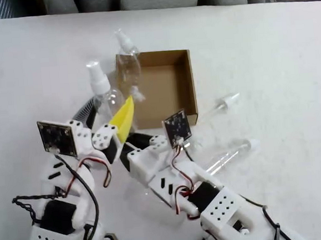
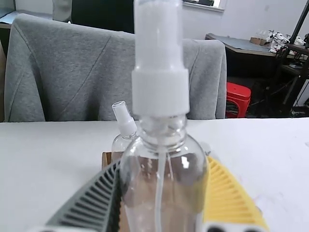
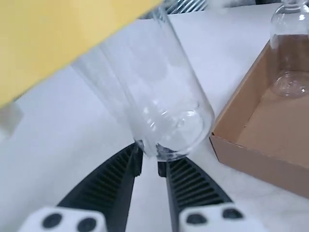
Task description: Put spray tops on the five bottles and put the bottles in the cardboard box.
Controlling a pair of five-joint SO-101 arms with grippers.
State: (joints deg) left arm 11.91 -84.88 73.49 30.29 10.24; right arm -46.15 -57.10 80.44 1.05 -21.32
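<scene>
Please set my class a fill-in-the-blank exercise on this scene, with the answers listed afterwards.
1. The left hand, with one grey and one ___ finger, grips a clear plastic bottle fitted with a white spray top.
2. Another clear capped bottle stands ___ the brown cardboard box.
3. ___ loose white spray tops lie on the white table beside that box.
Missing words: yellow; inside; Two.

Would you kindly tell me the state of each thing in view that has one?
Held bottle: spray top on, gripped by left gripper.
Second bottle: spray top on, standing in cardboard box.
Cardboard box: open, one bottle inside.
Two loose spray tops: lying on the table, off any bottle.
</scene>
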